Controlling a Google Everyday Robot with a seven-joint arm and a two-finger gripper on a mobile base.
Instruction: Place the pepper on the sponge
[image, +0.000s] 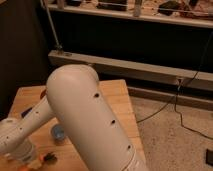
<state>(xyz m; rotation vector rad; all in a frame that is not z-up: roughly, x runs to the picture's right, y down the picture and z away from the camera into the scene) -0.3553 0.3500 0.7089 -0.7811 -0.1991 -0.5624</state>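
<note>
The orange pepper (38, 160) with its dark stem end lies on the wooden table (115, 95) near the bottom left edge of the camera view. My gripper (24, 152) sits at the lower left, just left of the pepper and touching or nearly touching it. Above the forearm shows a deep-blue sliver, which looks like the sponge (26, 111), mostly hidden behind my arm. The big white arm link (90, 120) fills the middle of the view and covers much of the table.
A round light-blue cup (58, 132) stands on the table right of the forearm. Behind the table runs a metal rail (130, 67) below a dark shelf unit. To the right lies speckled floor with a black cable (170, 107).
</note>
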